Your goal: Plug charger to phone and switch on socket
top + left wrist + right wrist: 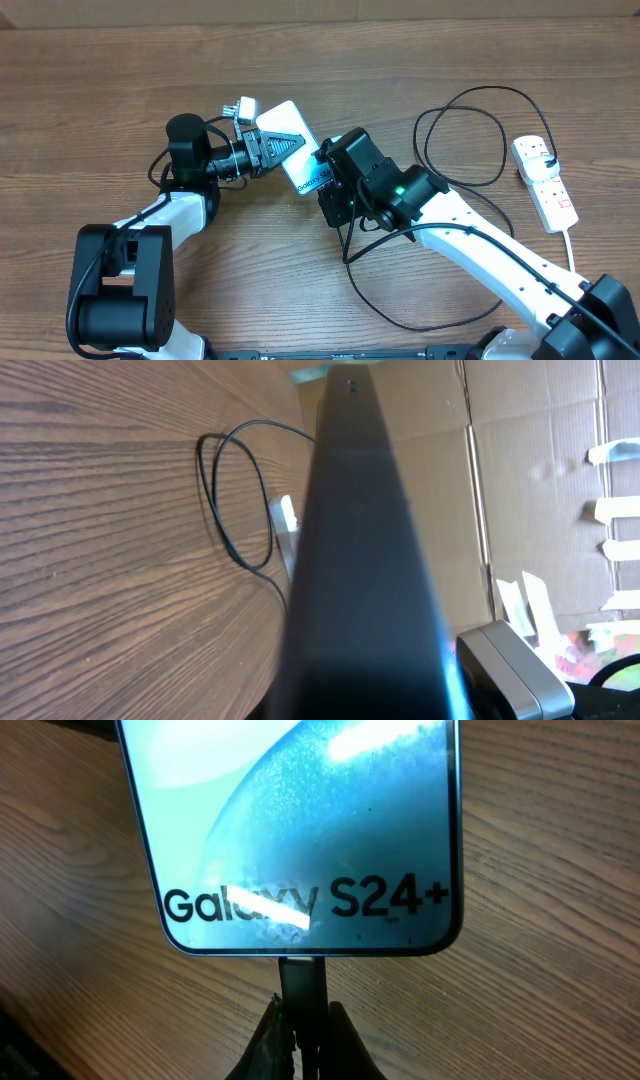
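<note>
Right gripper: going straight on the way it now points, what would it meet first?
The Galaxy S24+ phone: the right gripper pinches the charger connector, whose tip sits at the phone's bottom edge; seating depth unclear.

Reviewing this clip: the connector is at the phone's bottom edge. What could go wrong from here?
1. The right end effector pinches the connector of the thin black charger cable at the bottom edge of the slim light-blue-screened smartphone. A skewed push may bend the tip or shift the smartphone in the left end effector.
2. The cable loops under the right arm and might snag when it heads to the white power strip.
</note>
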### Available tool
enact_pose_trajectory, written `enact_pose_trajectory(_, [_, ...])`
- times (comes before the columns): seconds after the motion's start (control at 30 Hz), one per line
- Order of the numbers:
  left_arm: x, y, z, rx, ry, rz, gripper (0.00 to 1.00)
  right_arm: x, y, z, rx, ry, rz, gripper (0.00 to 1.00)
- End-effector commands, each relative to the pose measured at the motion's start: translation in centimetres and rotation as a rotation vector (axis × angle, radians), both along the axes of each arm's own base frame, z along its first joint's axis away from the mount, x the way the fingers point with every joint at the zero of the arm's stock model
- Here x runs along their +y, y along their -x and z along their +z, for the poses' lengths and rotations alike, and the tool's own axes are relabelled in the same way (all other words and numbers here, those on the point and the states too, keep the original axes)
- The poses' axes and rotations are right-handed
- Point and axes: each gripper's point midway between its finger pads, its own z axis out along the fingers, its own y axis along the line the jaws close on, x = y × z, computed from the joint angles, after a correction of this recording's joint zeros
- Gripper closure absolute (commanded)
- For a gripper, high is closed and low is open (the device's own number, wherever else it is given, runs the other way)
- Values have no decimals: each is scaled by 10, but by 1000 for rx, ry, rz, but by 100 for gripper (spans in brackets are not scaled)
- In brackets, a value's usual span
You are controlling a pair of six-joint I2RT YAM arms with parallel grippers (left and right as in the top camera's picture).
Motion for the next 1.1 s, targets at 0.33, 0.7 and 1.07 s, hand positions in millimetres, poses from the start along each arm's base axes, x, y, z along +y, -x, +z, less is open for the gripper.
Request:
enact_pose_trajectory(0.33, [-33,49,1,-4,42,-249,96,21,-32,57,-152,-103,-16,96])
enact_pose_trajectory(0.7, [-26,6,-15,100,-25,29,96,-9,1,62,-16,-20,-64,10])
enact_pose_trajectory(1.07, [-73,-3,-31,16,-484,-18,96,-118,36,189,-292,30,-353,0])
